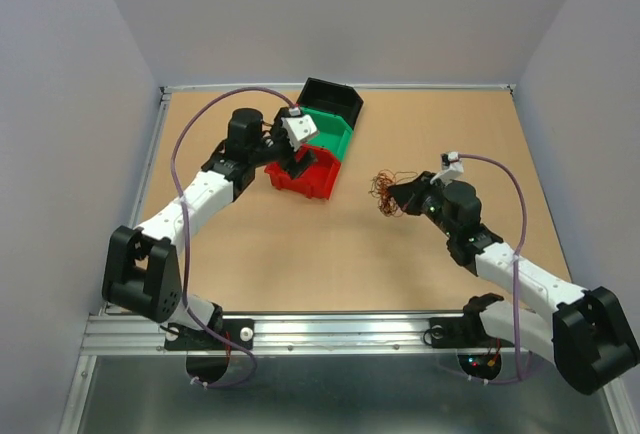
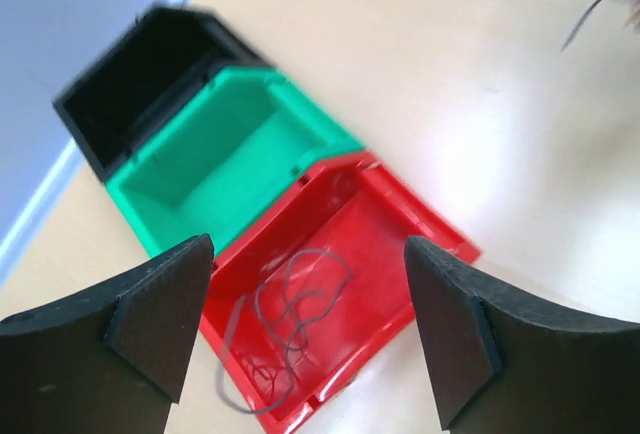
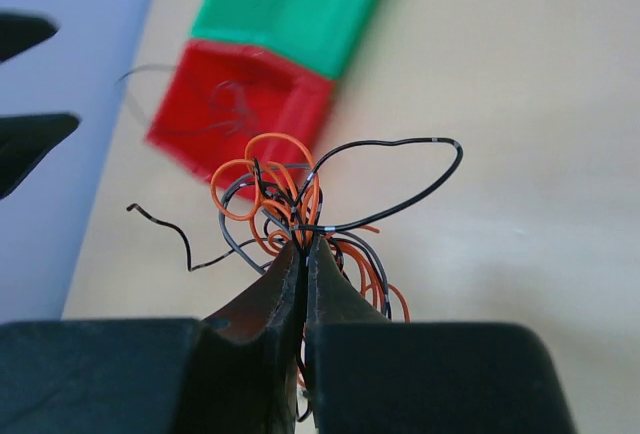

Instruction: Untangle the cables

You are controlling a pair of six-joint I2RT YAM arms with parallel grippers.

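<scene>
The left arm reaches forward, its left gripper (image 2: 308,254) spread wide above the red plastic bin (image 2: 440,239), where one dark thin wire (image 2: 296,306) lies looped. The right arm bends inward, its right gripper (image 3: 303,246) pinching the tangle of orange and black hair-thin cables (image 3: 282,209) near the middle of the tan tabletop (image 1: 330,244).

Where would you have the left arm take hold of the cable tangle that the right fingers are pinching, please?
Probably the large black loop arching out of the tangle: it stands clear of the orange coils, beyond the shut right fingers. The open left fingers could come from that free side, straddling the wire.
</scene>
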